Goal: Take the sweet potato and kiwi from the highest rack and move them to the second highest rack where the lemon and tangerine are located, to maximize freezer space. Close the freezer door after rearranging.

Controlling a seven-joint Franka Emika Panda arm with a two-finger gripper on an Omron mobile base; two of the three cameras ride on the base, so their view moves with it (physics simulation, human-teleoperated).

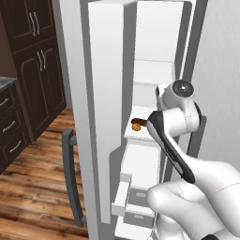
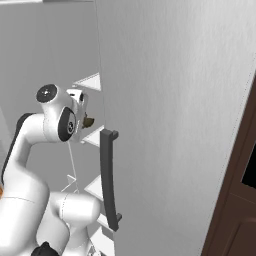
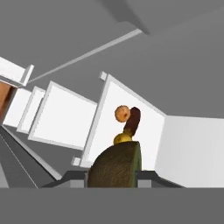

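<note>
In the hand view my gripper (image 3: 112, 176) is shut on the kiwi (image 3: 114, 166), a brown fuzzy fruit with a green edge. Just past it, on a white shelf (image 3: 110, 97), lie the orange tangerine (image 3: 122, 113), the dark reddish sweet potato (image 3: 134, 120) and the yellow lemon (image 3: 122, 139), which the kiwi partly hides. From the left base view the sweet potato (image 1: 136, 121) and tangerine (image 1: 136, 127) show on a shelf of the open freezer (image 1: 154, 28), beside my wrist. The kiwi (image 2: 89, 121) also shows at my hand in the right base view.
The freezer door (image 1: 105, 93) stands open on the left, its dark bar handle (image 1: 70, 178) facing outward. White drawers (image 1: 136, 197) sit below the shelves. In the right base view the door's grey outside (image 2: 175, 125) and handle (image 2: 107, 175) stand close to my arm. Dark cabinets (image 1: 33, 70) stand at the left.
</note>
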